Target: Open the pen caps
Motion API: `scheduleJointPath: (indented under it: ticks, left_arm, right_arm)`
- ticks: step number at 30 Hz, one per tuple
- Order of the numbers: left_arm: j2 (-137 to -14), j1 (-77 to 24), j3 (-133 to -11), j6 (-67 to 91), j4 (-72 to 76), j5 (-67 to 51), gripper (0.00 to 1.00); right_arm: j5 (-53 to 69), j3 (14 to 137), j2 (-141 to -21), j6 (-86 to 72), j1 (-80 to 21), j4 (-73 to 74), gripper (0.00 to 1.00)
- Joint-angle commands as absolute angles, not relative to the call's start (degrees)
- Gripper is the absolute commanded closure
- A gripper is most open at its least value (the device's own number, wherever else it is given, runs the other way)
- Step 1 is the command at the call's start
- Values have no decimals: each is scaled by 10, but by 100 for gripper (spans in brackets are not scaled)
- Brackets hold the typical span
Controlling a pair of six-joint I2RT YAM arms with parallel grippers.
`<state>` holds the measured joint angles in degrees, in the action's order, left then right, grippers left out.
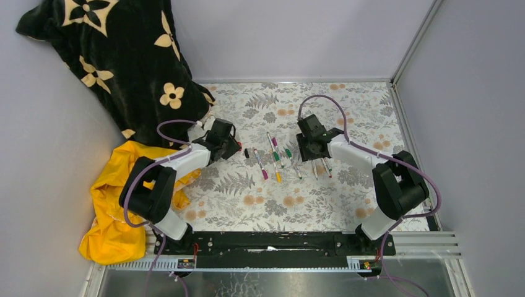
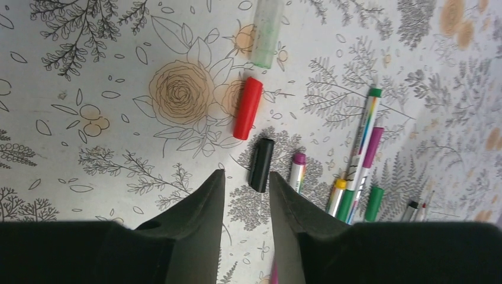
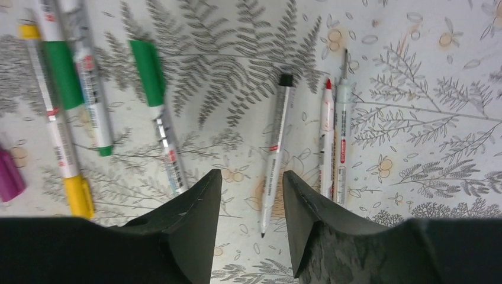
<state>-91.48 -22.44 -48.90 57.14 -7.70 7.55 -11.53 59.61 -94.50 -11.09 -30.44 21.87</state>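
My left gripper (image 2: 246, 177) is open and empty, low over the table. A loose black cap (image 2: 261, 164) lies just ahead of its fingertips, with a loose red cap (image 2: 247, 108) beyond it and a pale greenish cap (image 2: 264, 32) farther off. Capped pens (image 2: 361, 148) with green, purple, magenta and yellow ends lie to the right. My right gripper (image 3: 251, 174) is open and empty. An uncapped black-tipped pen (image 3: 275, 151) lies between its fingers on the table, and two more uncapped pens (image 3: 325, 136) lie just to the right. In the top view the grippers (image 1: 238, 147) (image 1: 312, 154) flank the pens (image 1: 275, 158).
A black flowered blanket (image 1: 124, 55) and a yellow cloth (image 1: 114, 210) lie at the left of the flowered tablecloth (image 1: 260, 198). Green-capped pens (image 3: 148, 71) and a yellow-ended pen (image 3: 80, 195) lie left of my right gripper. Grey walls close the back and both sides.
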Motion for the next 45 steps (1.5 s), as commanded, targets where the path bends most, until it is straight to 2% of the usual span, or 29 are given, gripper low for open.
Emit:
scheduleJointPath:
  ticks: [1, 14, 31, 34, 37, 40, 45]
  left_arm:
    - [-891, -221, -491, 576, -88, 94, 58]
    - [-855, -221, -467, 584, -57, 51, 42]
    - [-854, -221, -460, 588, -45, 42, 41]
    - [-857, -221, -462, 589, -44, 40, 41]
    - [-857, -222, -464, 589, -44, 38, 40]
    - [-857, -221, -470, 587, -48, 35, 34]
    - [-864, -221, -482, 584, -37, 3, 30]
  right_arm:
    - [-152, 640, -908, -98, -337, 241, 50]
    - [-97, 620, -958, -110, -380, 210, 47]
    - [-72, 594, -1015, -131, -391, 168, 48]
    - [-73, 589, -1020, -132, -391, 165, 59]
    - [-70, 585, -1022, -136, -391, 164, 83]
    - [-67, 582, -1015, -138, -392, 163, 100]
    - [-43, 581, -969, -141, -392, 162, 100]
